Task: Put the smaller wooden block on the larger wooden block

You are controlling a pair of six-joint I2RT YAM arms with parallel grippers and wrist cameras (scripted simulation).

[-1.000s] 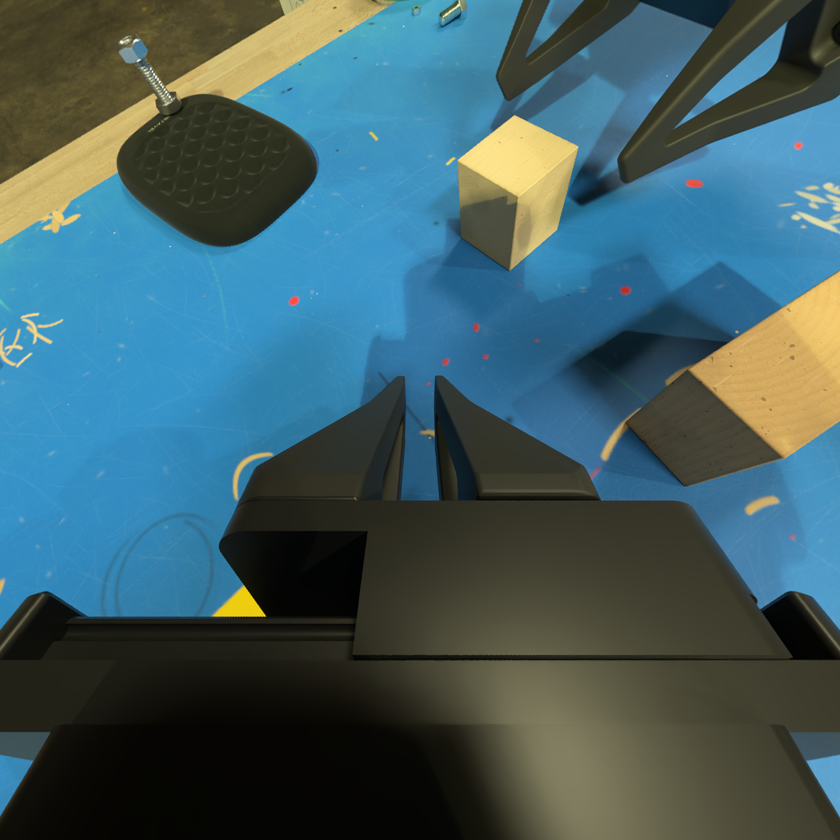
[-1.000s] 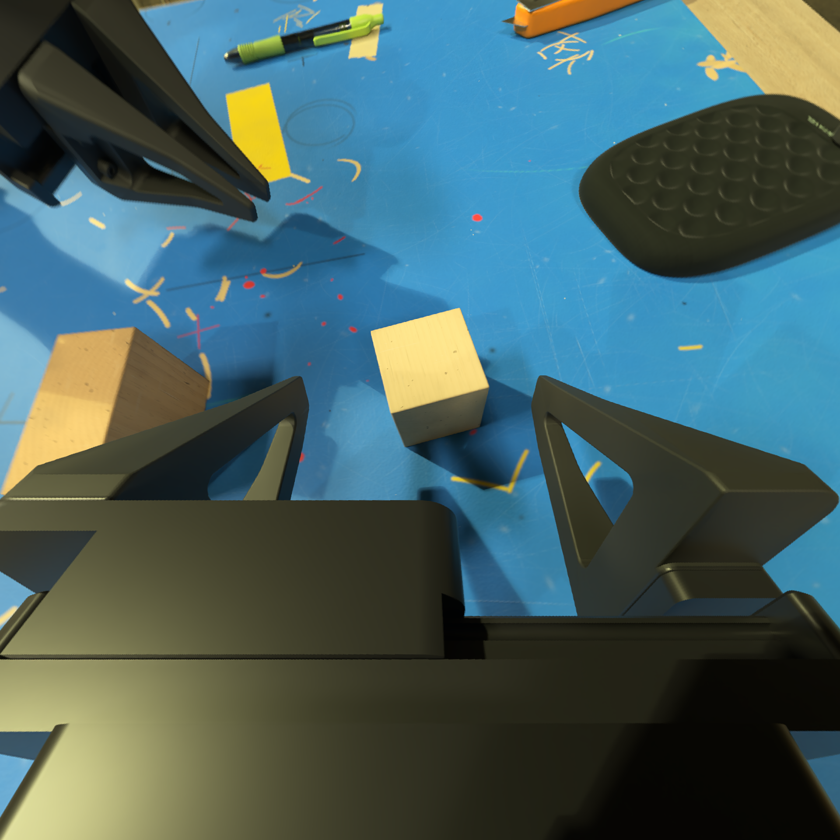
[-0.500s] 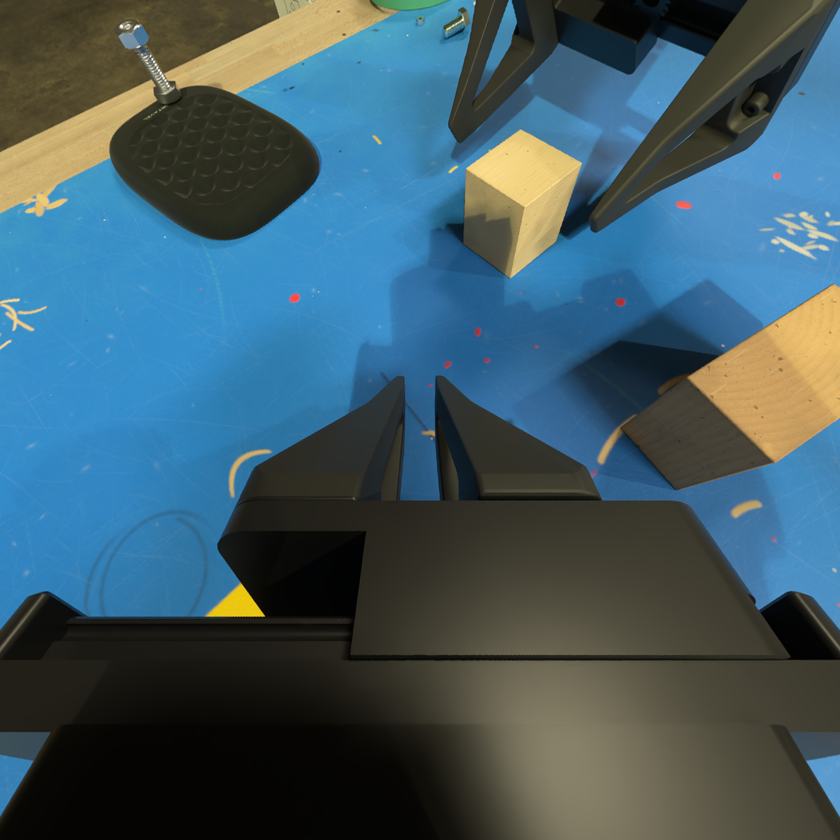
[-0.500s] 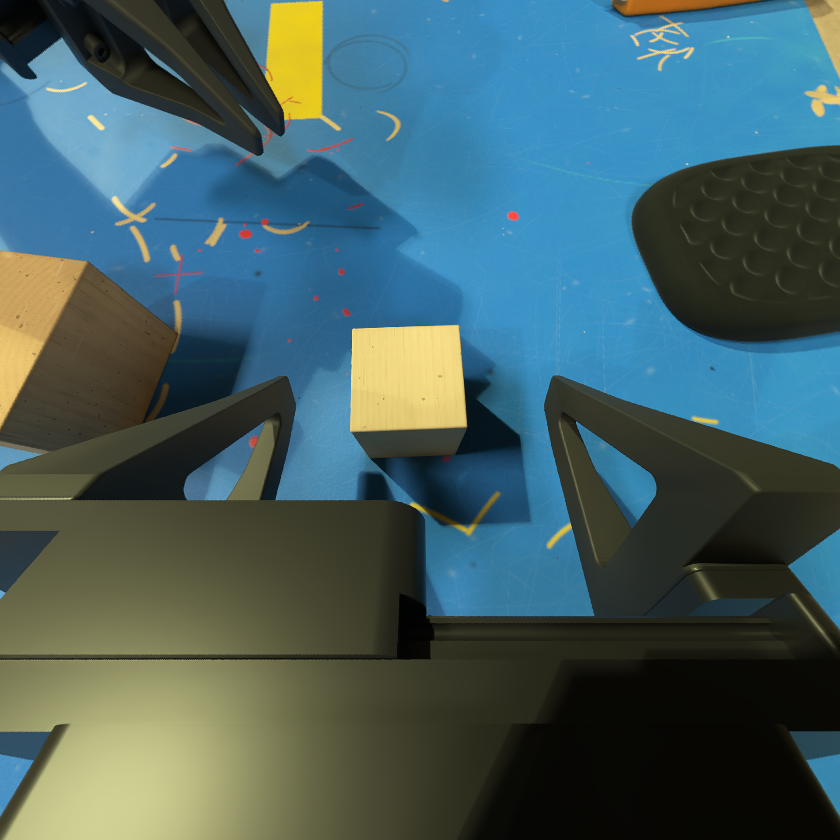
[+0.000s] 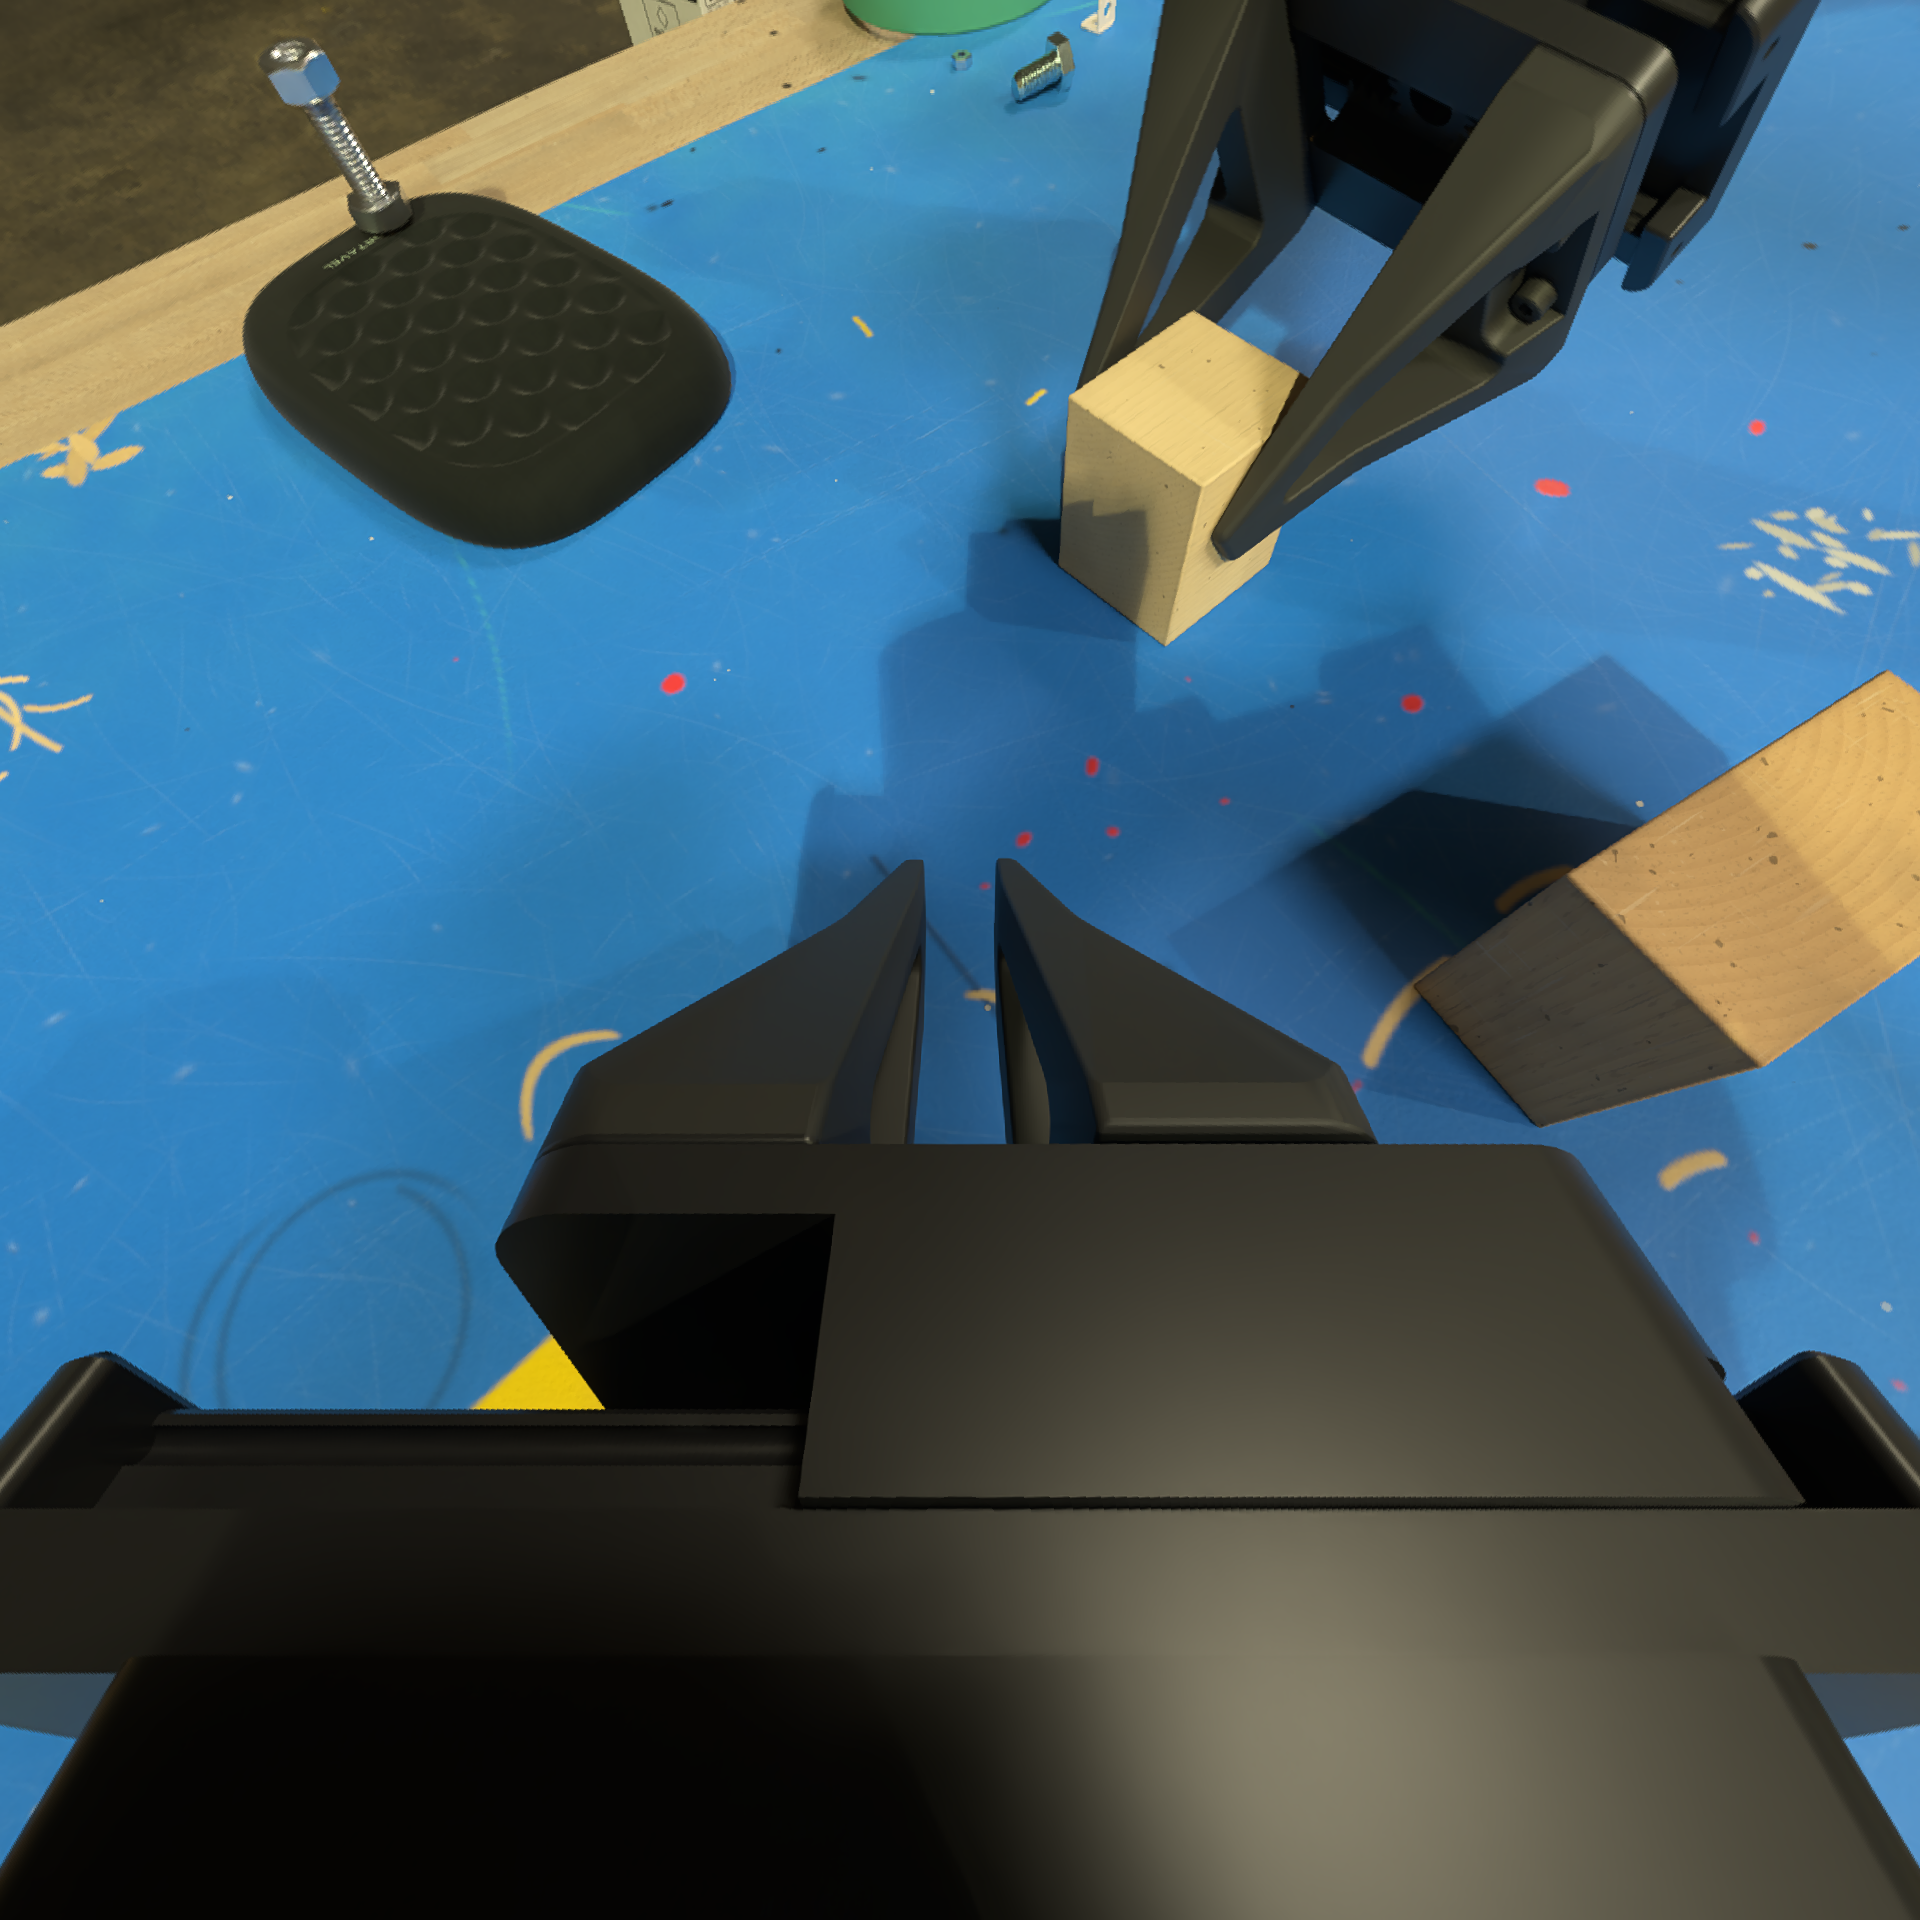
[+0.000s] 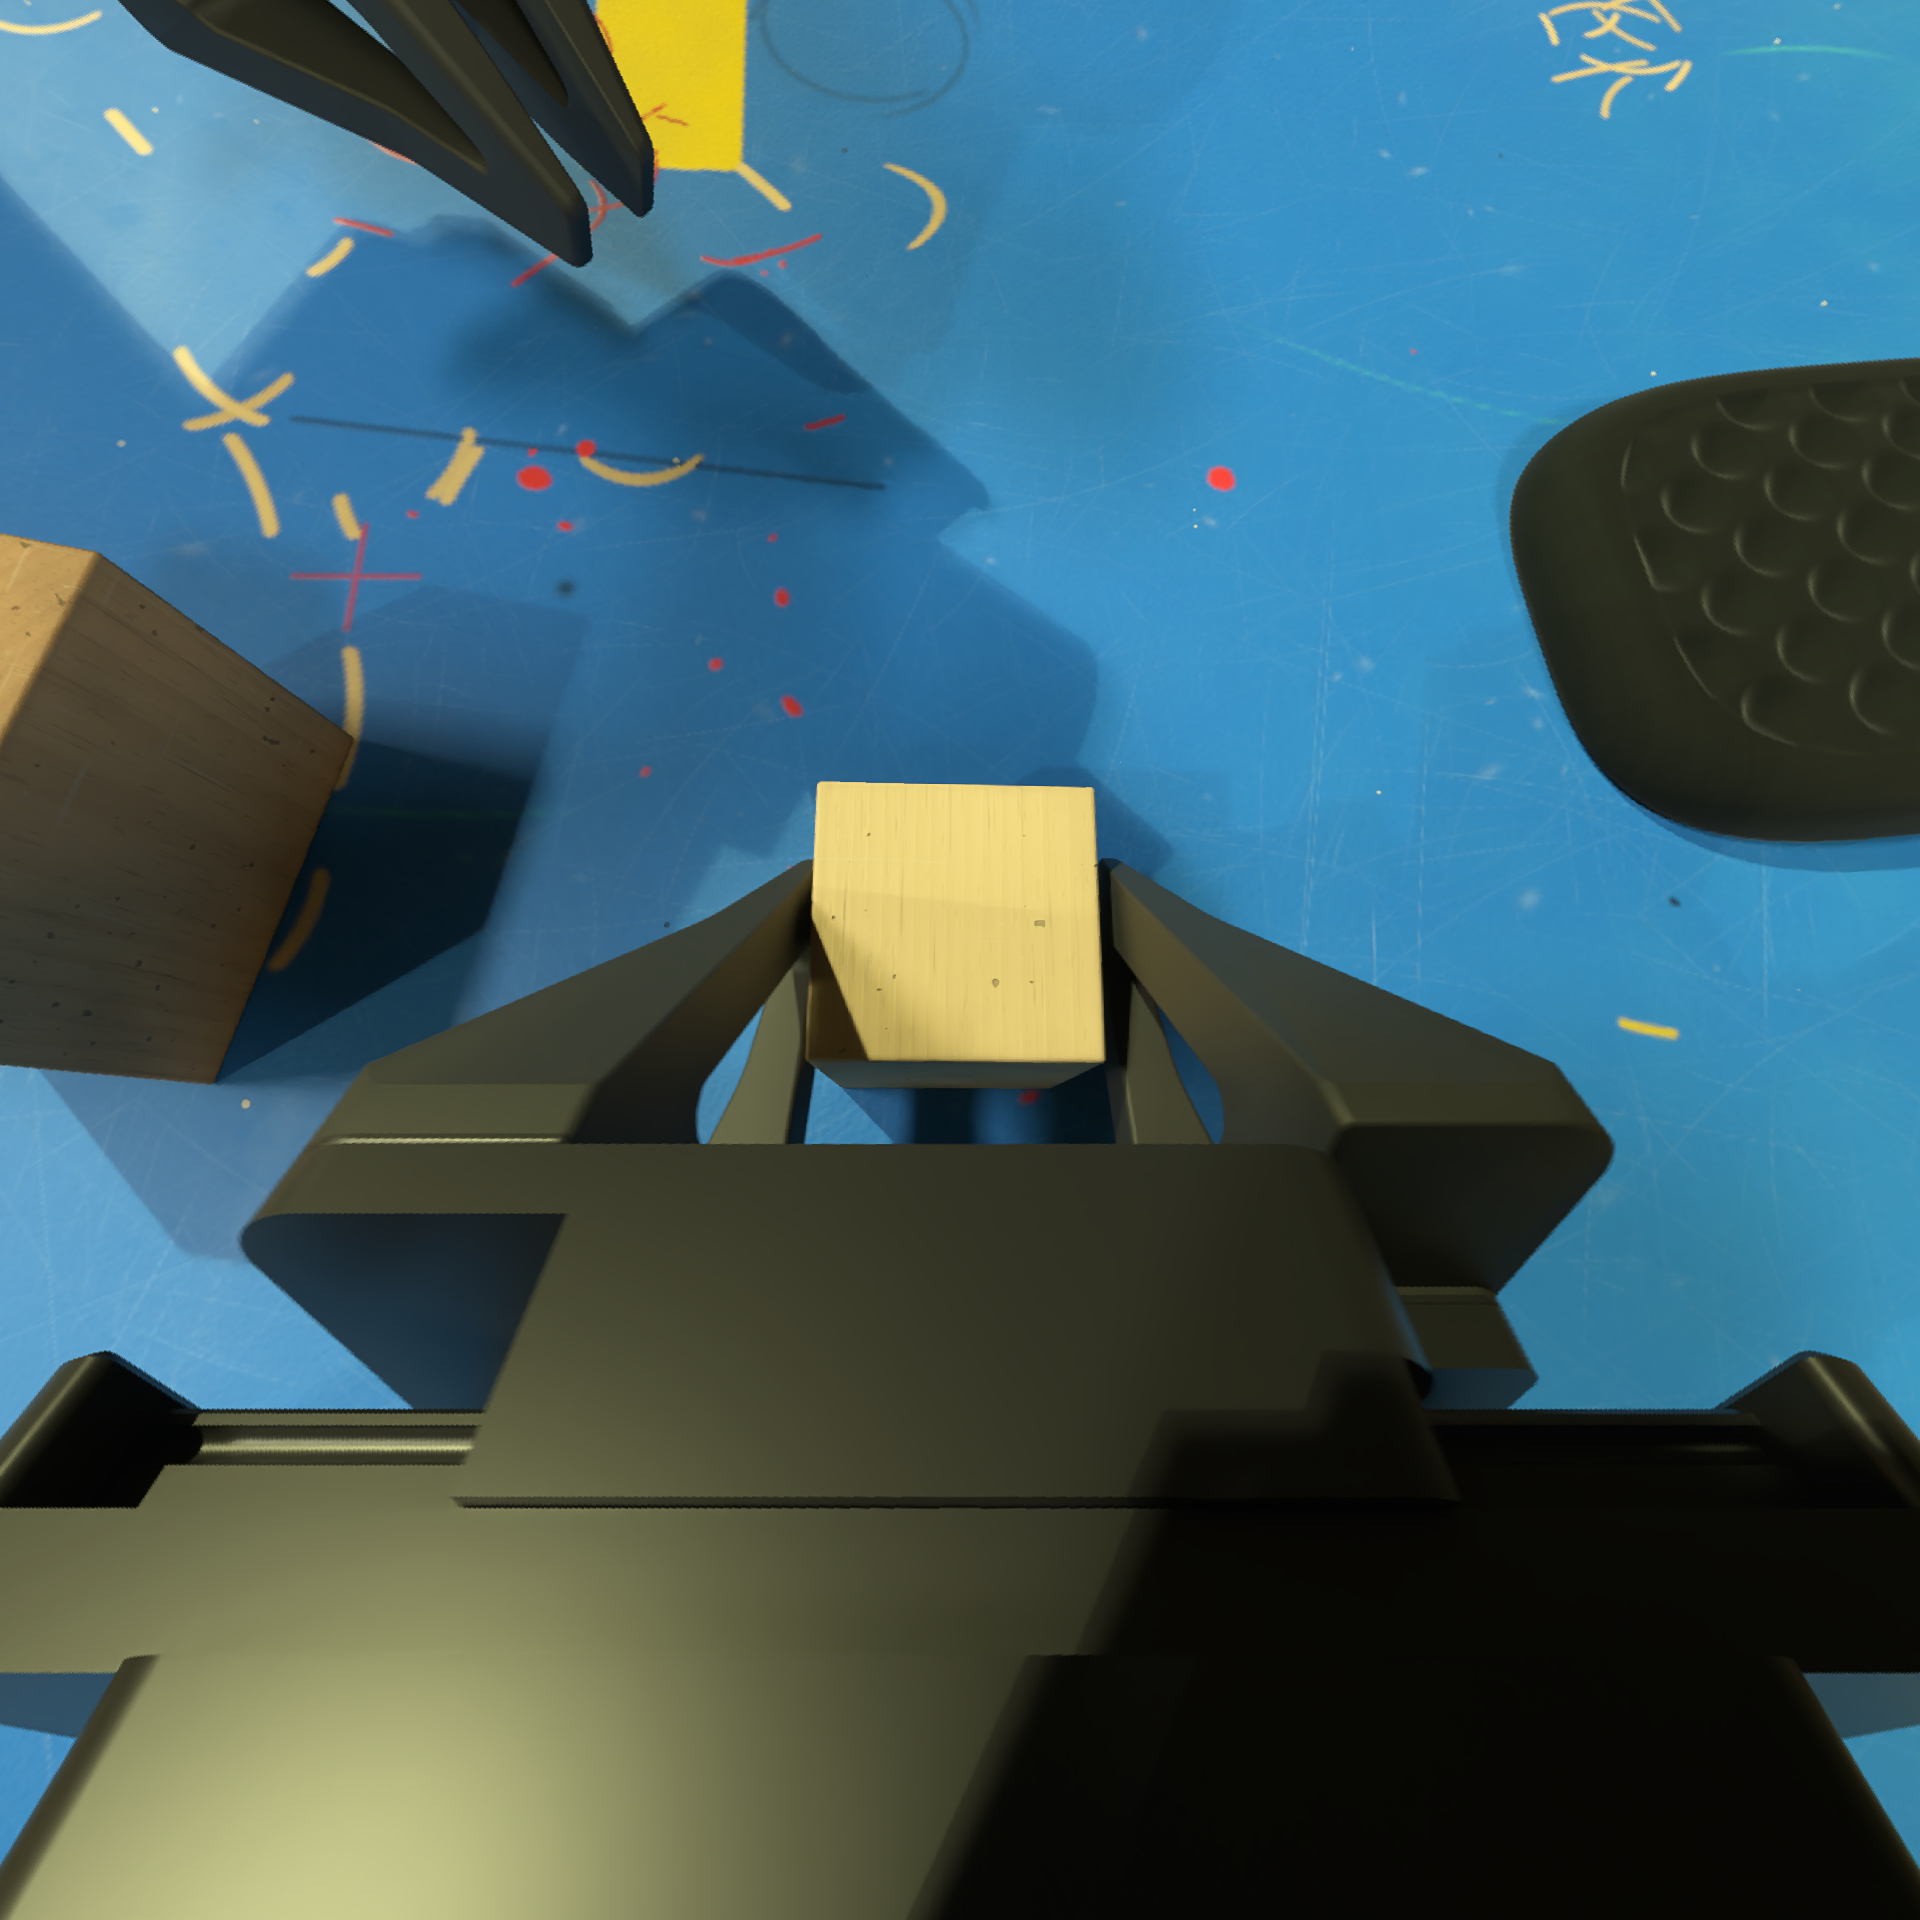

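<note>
So the smaller wooden block [image 6: 956, 925] is pale, clean-grained and boxy, standing on the blue table [image 6: 1299, 675], and my right claw [image 6: 958, 883] is clamped on its two sides. The larger wooden block [image 6: 135, 810], darker tan, sits nearby. My left claw [image 5: 959, 883] hangs pinched nearly together, empty.

The right claw [image 5: 1164, 457] grips the smaller wooden block [image 5: 1153, 488] standing on the blue mat [image 5: 520, 831].
</note>
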